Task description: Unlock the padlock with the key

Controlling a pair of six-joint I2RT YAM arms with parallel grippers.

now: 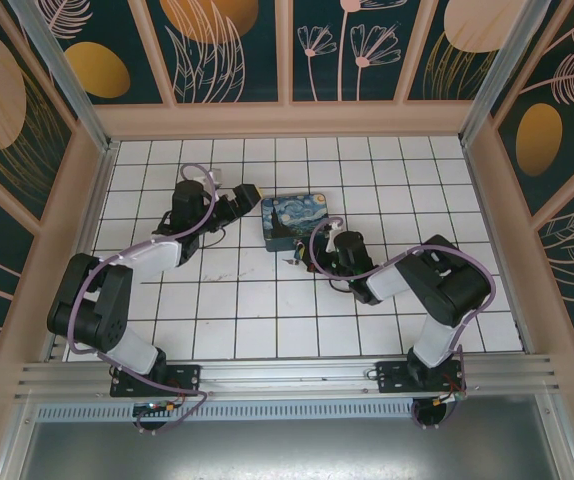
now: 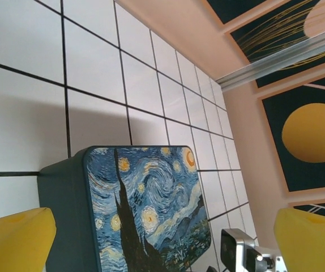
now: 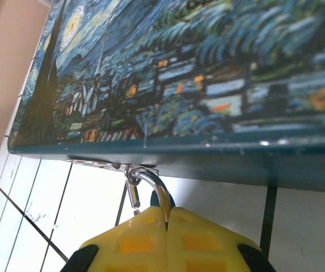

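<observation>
Yellow-padded, your right pincer (image 3: 167, 218) is clamped tight on the small dark silver-shackled padlock (image 3: 154, 182) hanging off the near edge of the blue painted tin box (image 3: 179, 68), at the middle of the white tiled counter (image 1: 267, 310). Your left pincer (image 1: 247, 197) gapes wide, empty. Tug, and the unbraced tin may slide.

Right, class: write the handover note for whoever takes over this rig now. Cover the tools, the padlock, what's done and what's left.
Left tool: wide open, facing the box, holding nothing.
Right tool: shut on the padlock, at the box's lower edge.
Padlock: hooked through the hasp on the box, lid down.
Done: padlock gripped, as far as the right wrist view shows.
Left: put the key in the padlock, turn it, unhook the padlock.
</observation>
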